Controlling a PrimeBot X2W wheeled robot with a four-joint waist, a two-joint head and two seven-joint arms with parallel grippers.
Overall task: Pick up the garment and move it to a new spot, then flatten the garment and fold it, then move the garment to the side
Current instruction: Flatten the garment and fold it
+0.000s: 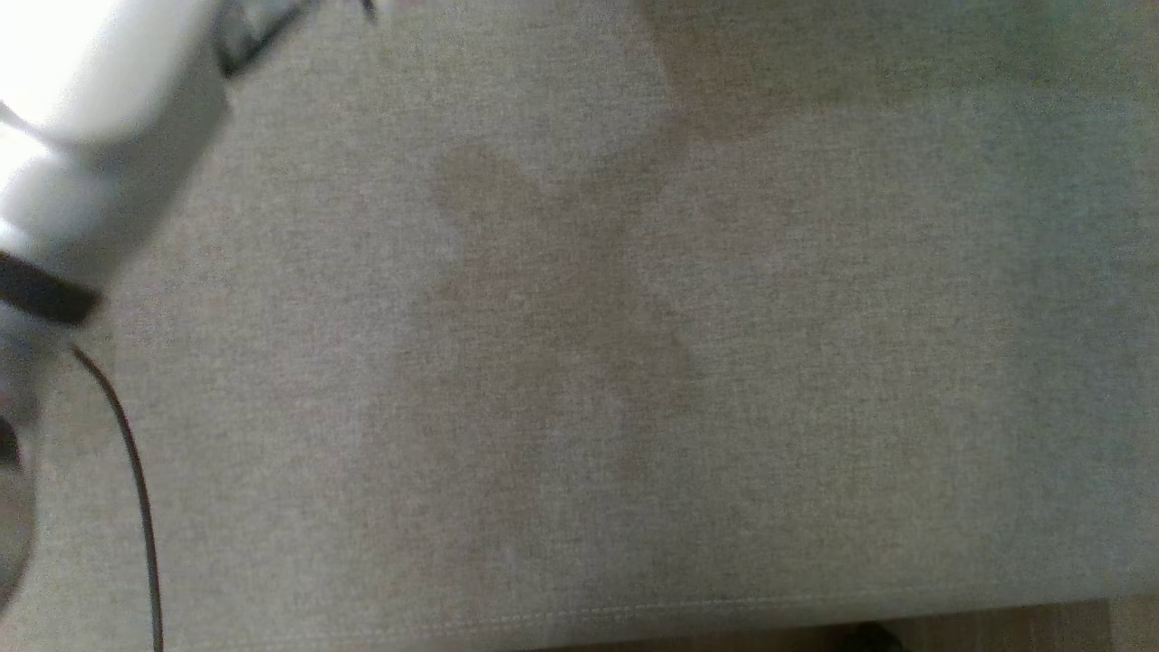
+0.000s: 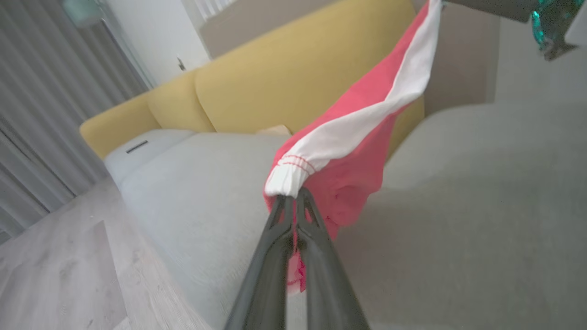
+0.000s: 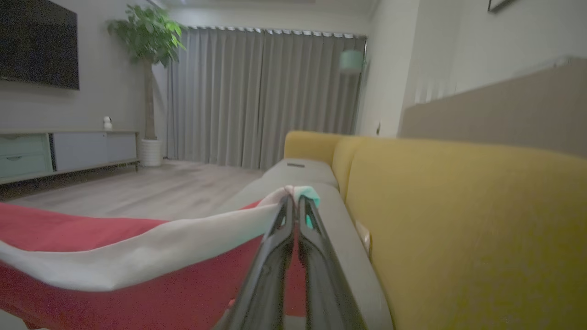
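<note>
The garment (image 2: 353, 151) is red with a white band, and it hangs in the air above the grey sofa seat (image 2: 481, 220). My left gripper (image 2: 293, 195) is shut on one gathered end of the white band. In the right wrist view my right gripper (image 3: 294, 201) is shut on the other end of the garment (image 3: 137, 256), which stretches away to the left. The band sags between the two grips. In the head view a pale forearm (image 1: 100, 118) crosses the upper left corner over the bare grey cushion (image 1: 634, 362).
A yellow sofa back (image 2: 293, 78) rises behind the grey seat. The cushion's front seam (image 1: 634, 611) runs along the bottom, with floor beyond. Wood floor (image 3: 151, 188), grey curtains (image 3: 261, 96), a potted plant (image 3: 146, 46) and a low cabinet (image 3: 69, 151) lie further off.
</note>
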